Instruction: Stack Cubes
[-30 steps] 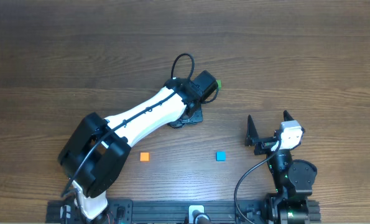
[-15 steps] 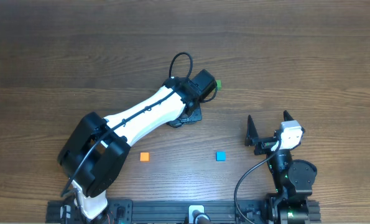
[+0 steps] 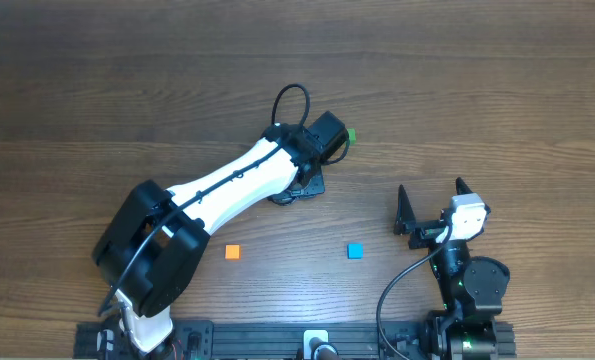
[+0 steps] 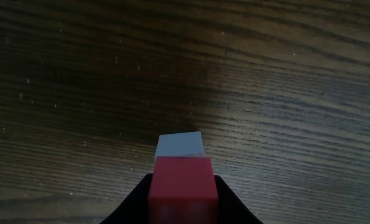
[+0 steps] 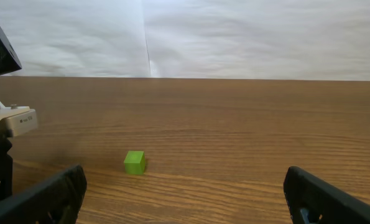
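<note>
Left pincer grips a red cube, one dark finger pressed against each side face. Just past the red cube a white cube sits on the table. Its near edge is hidden behind the red cube's top edge, so I cannot tell whether the two touch or the red one hangs above it. From overhead, the left arm stretches diagonally from its base toward the middle of the table. A green cube lies just beside its wrist, on the side toward the right arm. Right pincer stands near its own base with fingers spread wide and nothing between them. It is well apart from the green cube, which rests flat on the boards out in front of it. Two more cubes lie on the near part of the table, between the arm bases. An orange cube lies close to the left arm's shoulder, and a blue cube lies nearer the right arm. The two are well apart, and neither touches any pincer. The table surface is dark brown wood grain running crosswise, with a brighter sheen where light falls near the white cube. Behind the far edge of the table stands a plain white wall with one vertical seam.
</note>
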You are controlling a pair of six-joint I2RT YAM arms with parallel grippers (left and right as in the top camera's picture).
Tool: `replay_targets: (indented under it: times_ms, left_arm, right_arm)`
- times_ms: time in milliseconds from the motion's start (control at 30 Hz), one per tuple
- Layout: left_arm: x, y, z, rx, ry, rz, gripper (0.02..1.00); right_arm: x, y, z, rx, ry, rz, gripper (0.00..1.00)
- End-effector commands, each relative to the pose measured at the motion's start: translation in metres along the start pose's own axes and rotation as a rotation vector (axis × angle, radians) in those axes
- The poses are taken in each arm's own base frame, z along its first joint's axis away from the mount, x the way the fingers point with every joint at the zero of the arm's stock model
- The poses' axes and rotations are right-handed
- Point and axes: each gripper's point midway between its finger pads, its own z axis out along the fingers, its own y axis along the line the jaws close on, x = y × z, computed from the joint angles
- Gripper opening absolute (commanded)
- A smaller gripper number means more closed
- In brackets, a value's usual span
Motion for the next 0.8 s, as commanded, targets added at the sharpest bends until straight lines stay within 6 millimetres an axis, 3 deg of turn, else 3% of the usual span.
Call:
replay_targets:
  times_ms: [33,633,733,800]
  left_arm:
    - [-0.0008,0.0060,0.0066,-0.027,0.000,-0.019,0.099]
    - [0.0006,0.0045,0.0126,-0.027,0.011,-0.018,0.159]
    - [0.0006,0.0045,0.0126,-0.027,0.011,-0.018,0.362]
    - [0.0006,0.0045,0.0126,-0.027,0.011,-0.018,0.586]
  right_arm:
    - [0.0019,0.0005,0.0001,-0.006,0.000,-0.005,0.993]
    - [0.0020,0.0005,0.0001,-0.006,0.000,-0.005,0.993]
    - [0.0020,0.0005,0.0001,-0.006,0.000,-0.005,0.993]
    - [0.0020,0.0005,0.0001,-0.006,0.000,-0.004,0.991]
